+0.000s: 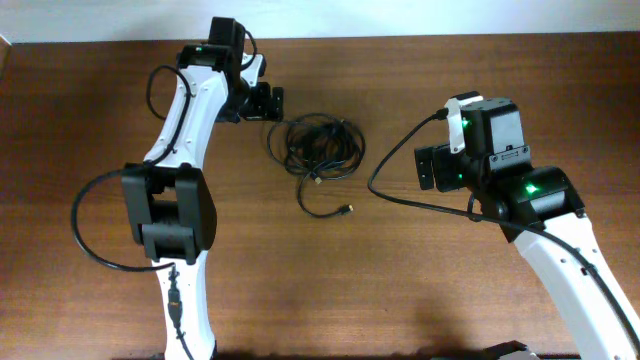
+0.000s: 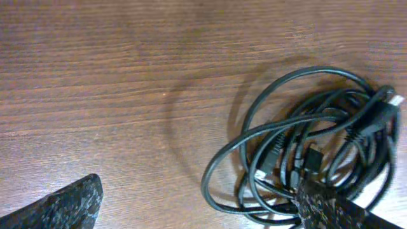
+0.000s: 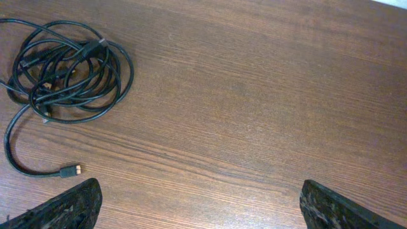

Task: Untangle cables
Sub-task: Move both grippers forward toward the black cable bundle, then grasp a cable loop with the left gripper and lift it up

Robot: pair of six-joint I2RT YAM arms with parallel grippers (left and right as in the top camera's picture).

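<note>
Tangled coil of black cables [image 1: 318,148] on the wooden bench [image 1: 420,290], middle toward the far edge, one plug end [image 1: 347,210] trailing loose, left jaws spread open at the coil's rim, right jaws spread open well apart.

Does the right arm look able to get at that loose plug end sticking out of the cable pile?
Probably yes. The plug end lies on bare table, clear of the bundle, and nothing stands between it and the open right gripper.
</note>
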